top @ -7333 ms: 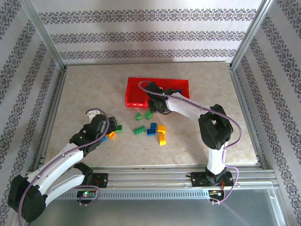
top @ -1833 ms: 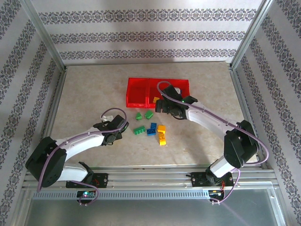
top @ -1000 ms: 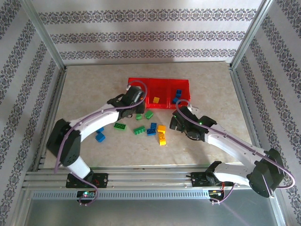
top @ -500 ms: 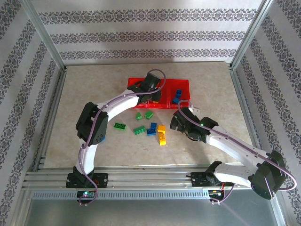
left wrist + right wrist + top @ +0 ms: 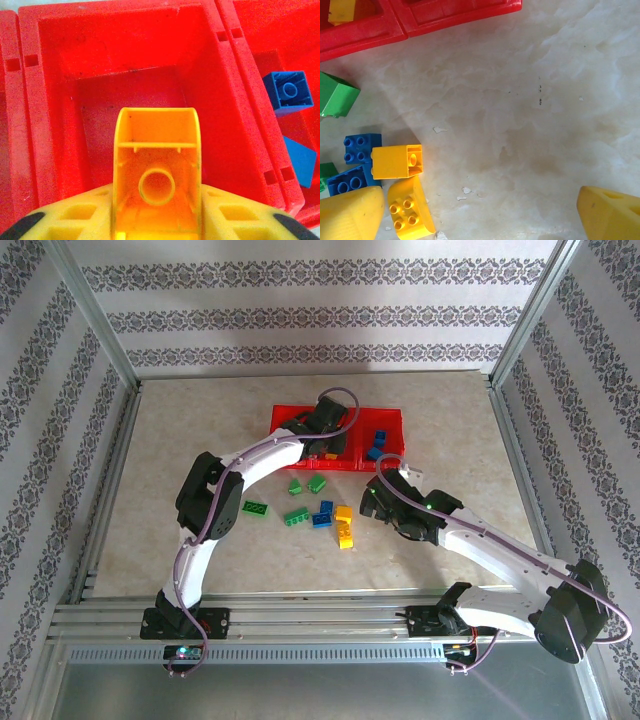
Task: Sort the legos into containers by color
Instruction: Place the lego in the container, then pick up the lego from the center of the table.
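The beige, marbled tabletop [image 5: 180, 440] carried a shallow, bright red plastic tray [image 5: 283, 448] toward its far side. Just in front of the tray lay a pair of small green plastic bricks [image 5: 296, 485], side by side. Closer to the near edge sat a loose cluster: a green studded brick [image 5: 296, 517], blue studded bricks [image 5: 323, 515] beside it, and two yellow plastic bricks [image 5: 344, 513], one just behind the other. A flat green studded plate [image 5: 256, 508] lay alone, left of the cluster. Small pale chips [image 5: 440, 130] marked the surface near the yellow ones.
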Action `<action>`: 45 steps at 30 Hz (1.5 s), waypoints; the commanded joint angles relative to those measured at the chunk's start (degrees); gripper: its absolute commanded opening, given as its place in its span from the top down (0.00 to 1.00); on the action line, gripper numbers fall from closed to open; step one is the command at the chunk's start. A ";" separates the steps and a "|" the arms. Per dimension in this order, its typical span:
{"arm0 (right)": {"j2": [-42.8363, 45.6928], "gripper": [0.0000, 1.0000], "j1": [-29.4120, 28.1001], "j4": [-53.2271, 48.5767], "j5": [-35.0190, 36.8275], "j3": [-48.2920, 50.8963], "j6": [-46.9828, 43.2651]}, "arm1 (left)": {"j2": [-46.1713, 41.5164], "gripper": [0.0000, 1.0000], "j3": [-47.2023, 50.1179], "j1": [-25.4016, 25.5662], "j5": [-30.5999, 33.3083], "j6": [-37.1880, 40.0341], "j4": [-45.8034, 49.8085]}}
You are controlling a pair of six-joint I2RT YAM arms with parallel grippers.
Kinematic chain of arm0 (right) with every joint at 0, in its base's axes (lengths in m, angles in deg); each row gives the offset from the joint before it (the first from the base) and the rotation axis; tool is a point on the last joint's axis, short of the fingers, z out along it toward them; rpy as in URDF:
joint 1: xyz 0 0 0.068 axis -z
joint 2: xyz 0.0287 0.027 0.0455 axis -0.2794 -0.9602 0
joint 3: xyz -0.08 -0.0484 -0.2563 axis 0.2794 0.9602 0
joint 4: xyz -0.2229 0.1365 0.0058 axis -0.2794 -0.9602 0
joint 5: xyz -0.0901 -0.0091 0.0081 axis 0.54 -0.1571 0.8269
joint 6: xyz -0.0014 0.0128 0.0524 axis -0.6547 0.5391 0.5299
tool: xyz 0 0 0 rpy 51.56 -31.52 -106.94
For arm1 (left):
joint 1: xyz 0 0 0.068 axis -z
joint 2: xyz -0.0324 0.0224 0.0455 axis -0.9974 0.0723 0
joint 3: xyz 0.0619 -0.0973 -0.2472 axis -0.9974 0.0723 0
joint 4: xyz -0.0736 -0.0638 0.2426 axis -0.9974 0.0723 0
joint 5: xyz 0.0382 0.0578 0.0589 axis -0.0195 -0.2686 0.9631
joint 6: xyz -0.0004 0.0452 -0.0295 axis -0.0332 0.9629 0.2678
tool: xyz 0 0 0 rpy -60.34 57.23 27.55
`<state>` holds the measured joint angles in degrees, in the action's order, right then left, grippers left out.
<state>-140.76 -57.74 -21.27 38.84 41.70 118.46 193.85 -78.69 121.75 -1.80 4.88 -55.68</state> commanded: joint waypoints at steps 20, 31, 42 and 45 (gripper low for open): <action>-2.80 0.02 -1.59 0.32 2.77 -3.44 -3.06 | -11.57 0.28 5.69 -0.04 1.60 -3.99 -1.32; -6.99 0.02 -2.76 0.33 3.18 -5.98 -2.72 | -30.78 0.15 29.86 -1.26 6.35 -6.44 -3.10; -11.08 0.02 -2.61 -0.29 3.47 -8.37 -1.50 | -28.77 0.16 37.29 -1.97 0.93 -4.88 0.76; -11.47 0.02 -2.60 -0.20 3.31 -8.32 -1.15 | -26.83 0.18 37.49 -1.97 0.83 -5.70 -0.18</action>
<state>-151.60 -59.99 -20.92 40.77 34.66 116.05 165.19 -41.75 120.29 0.08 -0.12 -56.32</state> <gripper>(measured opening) 0.983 0.822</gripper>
